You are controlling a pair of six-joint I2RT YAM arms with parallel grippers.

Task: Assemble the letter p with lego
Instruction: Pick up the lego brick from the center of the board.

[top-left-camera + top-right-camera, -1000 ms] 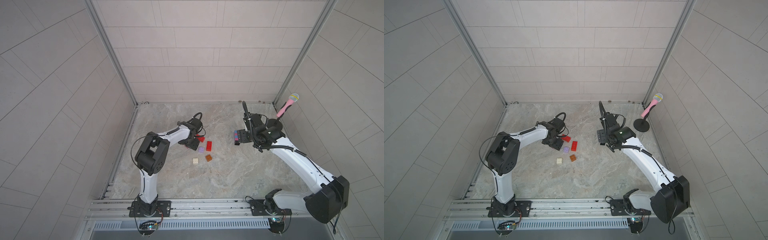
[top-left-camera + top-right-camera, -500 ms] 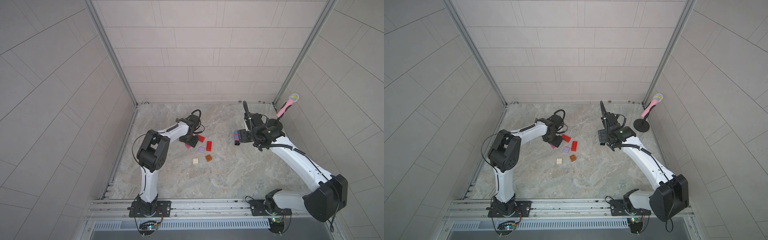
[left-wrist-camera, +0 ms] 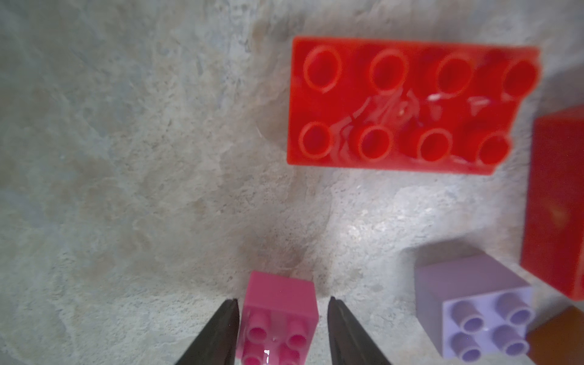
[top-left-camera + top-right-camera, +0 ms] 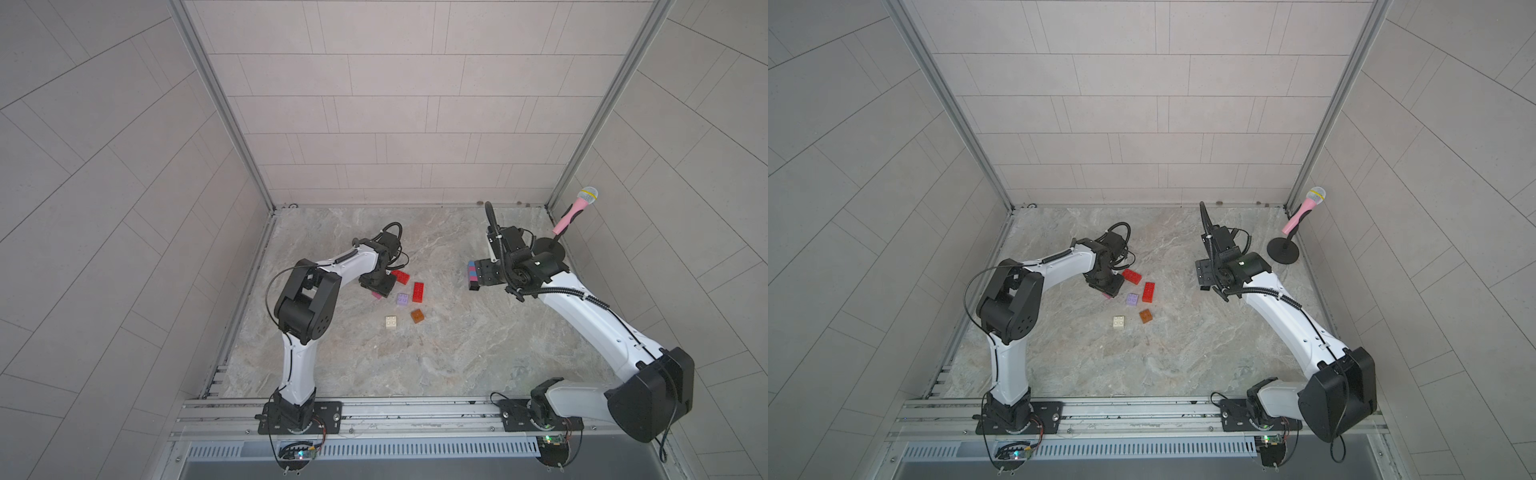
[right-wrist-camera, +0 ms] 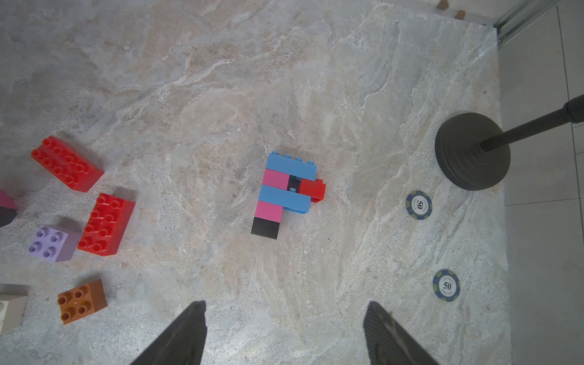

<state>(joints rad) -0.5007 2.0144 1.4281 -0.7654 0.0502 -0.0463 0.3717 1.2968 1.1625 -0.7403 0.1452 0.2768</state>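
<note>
Place: robot test cell, lab type. Evidence: my left arm (image 4: 345,266), right arm (image 4: 582,307) mounted on aluminium rail (image 4: 415,411); tiled panel walls (image 4: 395,104) boxing marble-look table (image 4: 415,365); loose props: lego bricks (image 4: 418,291), toy microphone (image 4: 575,208) on stand, poker chips (image 5: 419,204).

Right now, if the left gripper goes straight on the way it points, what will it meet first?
The pink brick: it sits between the fingers of the left gripper, a slight gap on one side. The fingers would probably reach the table beside it, though depth is unclear.
</note>
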